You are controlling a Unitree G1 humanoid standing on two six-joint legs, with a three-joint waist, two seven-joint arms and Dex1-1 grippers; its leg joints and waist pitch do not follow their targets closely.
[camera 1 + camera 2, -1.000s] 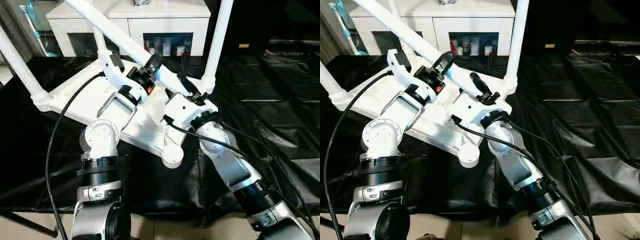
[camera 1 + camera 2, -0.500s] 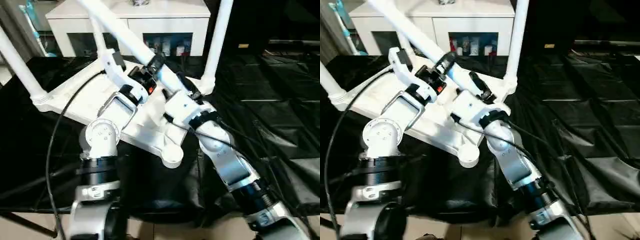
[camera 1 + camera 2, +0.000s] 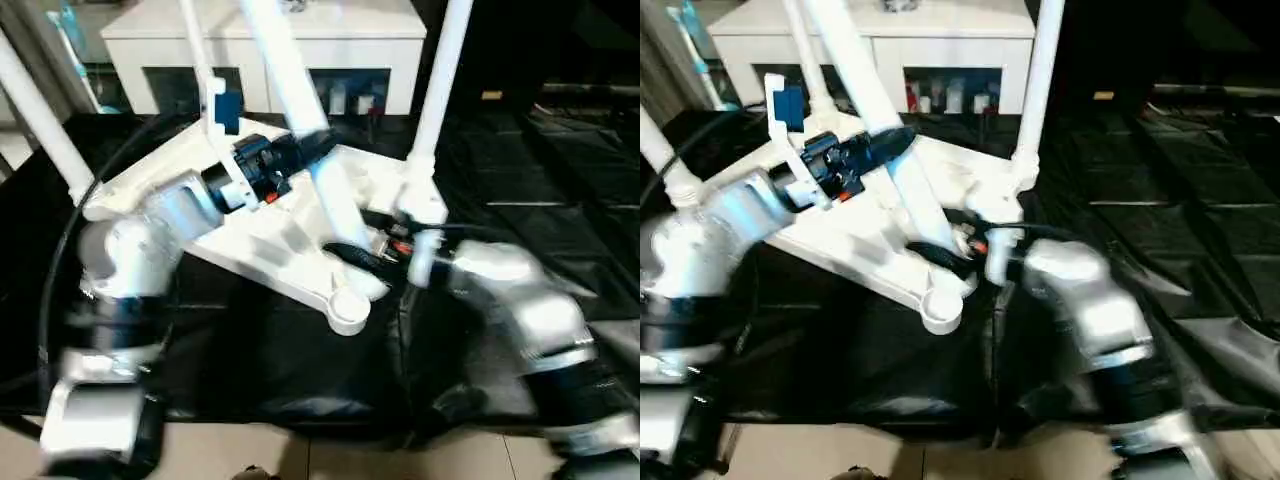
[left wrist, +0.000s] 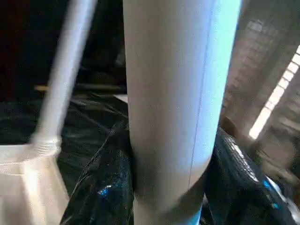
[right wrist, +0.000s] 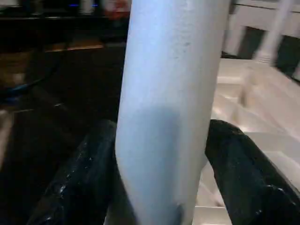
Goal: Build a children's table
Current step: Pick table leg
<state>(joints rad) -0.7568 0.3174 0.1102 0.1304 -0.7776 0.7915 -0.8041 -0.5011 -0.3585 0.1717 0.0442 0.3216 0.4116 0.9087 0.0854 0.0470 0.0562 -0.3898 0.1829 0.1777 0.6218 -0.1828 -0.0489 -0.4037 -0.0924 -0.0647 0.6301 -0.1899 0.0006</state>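
The white table top lies upside down on black sheeting, with three white legs standing in its corner sockets. A fourth leg leans over the top, its lower end close to the near corner socket. My left gripper is shut on this leg about halfway up. In the left wrist view the fingers press against its sides. Lower down, my right gripper holds the same leg, with a black finger on each side of the tube.
A white cabinet with glass doors stands behind the table. Crumpled black sheeting covers the surface to the right. Black cables hang off both forearms. Pale floor shows at the near edge.
The loose leg has swung nearer to upright, its lower end now by the near corner socket. My right gripper has slid down the leg toward that corner. The left arm has swung left.
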